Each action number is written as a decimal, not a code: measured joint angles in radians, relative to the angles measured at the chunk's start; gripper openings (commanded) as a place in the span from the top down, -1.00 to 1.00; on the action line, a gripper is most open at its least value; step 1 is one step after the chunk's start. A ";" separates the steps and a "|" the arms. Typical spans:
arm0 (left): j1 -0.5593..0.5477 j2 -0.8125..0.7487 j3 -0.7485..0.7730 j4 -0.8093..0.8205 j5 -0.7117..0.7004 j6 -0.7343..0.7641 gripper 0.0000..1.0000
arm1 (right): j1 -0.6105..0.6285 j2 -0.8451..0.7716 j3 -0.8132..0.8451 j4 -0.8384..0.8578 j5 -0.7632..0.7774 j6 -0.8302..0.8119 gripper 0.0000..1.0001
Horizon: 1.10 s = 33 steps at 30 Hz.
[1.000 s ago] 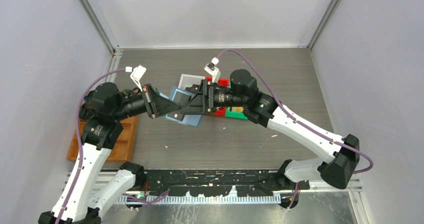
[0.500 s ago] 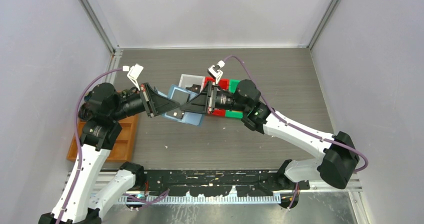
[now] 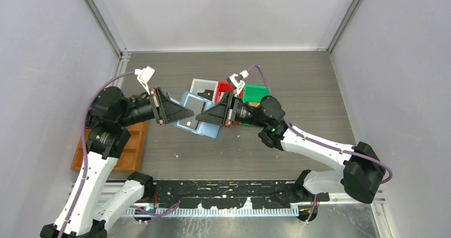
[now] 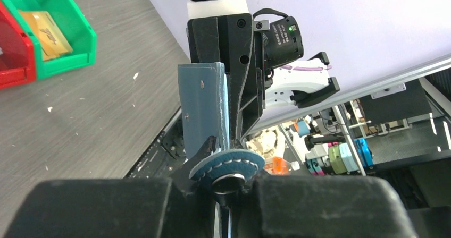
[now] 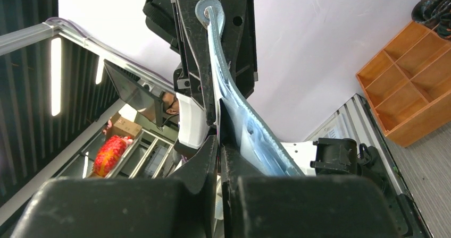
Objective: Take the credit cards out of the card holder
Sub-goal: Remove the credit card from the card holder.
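The blue card holder [image 3: 211, 128] hangs above the table between my two grippers. My left gripper [image 3: 185, 113] is shut on its tab end. In the left wrist view the round stitched tab with the snap [image 4: 228, 166] sits between the jaws, and the holder [image 4: 202, 110] stands edge-on. My right gripper [image 3: 204, 117] faces it from the right. In the right wrist view its jaws [image 5: 219, 147] are shut on a thin dark edge that looks like a black credit card, beside the holder's pale-blue inside [image 5: 239, 116]. A dark card [image 3: 193, 108] shows in the open holder.
Behind the holder stand a white bin [image 3: 202, 85], a red bin [image 3: 223, 87] and a green bin [image 3: 255, 93]. A gold card [image 4: 50, 33] lies in the green bin [image 4: 80, 36]. The orange-brown tray [image 3: 133, 147] sits at the table's left, under the left arm.
The right jaws have closed from half open onto the holder's right side. The right arm has swung nearer, uncovering the green bin. The left gripper has kept its hold.
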 measured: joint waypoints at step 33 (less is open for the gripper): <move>-0.003 0.013 0.044 -0.001 0.008 -0.067 0.78 | 0.035 -0.054 0.015 -0.061 0.045 -0.077 0.63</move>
